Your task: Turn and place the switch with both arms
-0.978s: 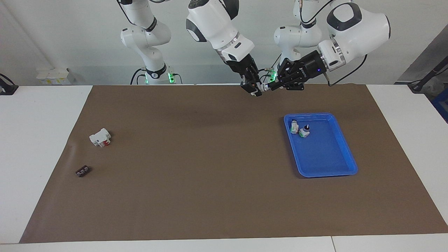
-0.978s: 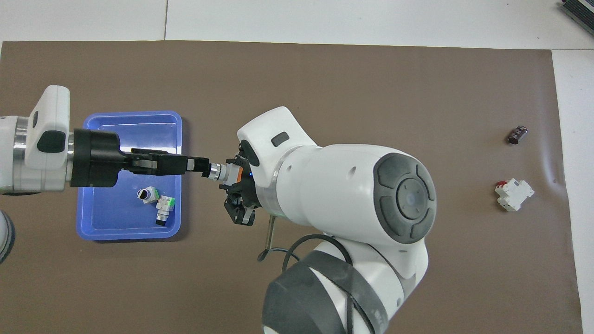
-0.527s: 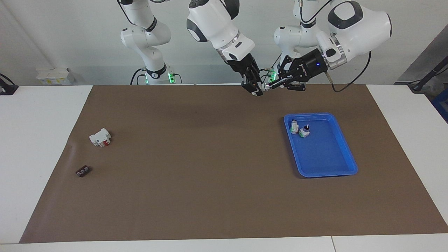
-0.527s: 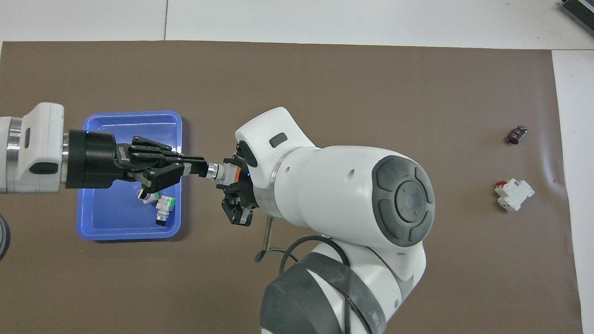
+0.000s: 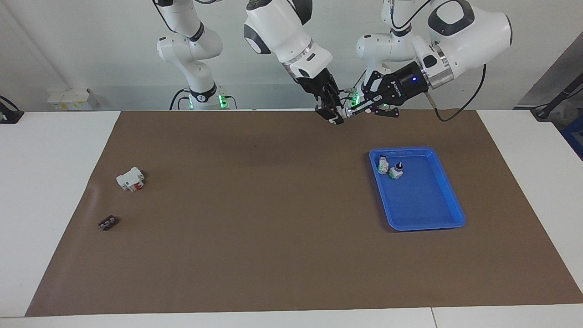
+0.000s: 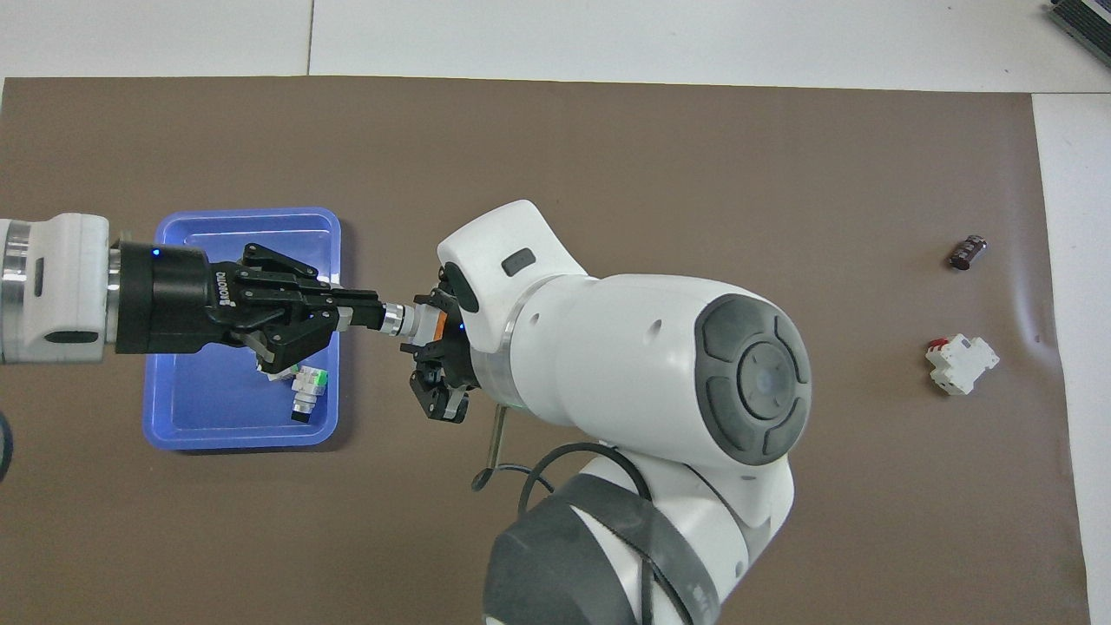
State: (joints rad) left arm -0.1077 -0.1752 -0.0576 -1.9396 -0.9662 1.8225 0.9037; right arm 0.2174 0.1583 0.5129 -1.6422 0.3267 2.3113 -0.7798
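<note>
**Switch pinched from both ends, mid-air**

Brown mat (image 5: 273, 218) flat, matte. Glossy blue plastic tray (image 5: 451, 212), rounded rim, w/ two green-white switches (image 5: 388, 167). Blocky white part (image 5: 130, 178) and small dark piece (image 5: 107, 222) at right arm's end. Right gripper (image 5: 334, 116) fingers pressed on orange block of the switch (image 6: 415, 320); left gripper (image 6: 375, 312) fingers closed narrow on its black knob tip. Switch: small cylinder, silver middle, held over bare mat beside tray.

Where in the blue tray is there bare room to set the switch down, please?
The blue tray is bare over the half farther from the robots. Its nearer end is crowded: two green-and-white switches lie there, close to the wall toward the right arm's end.
</note>
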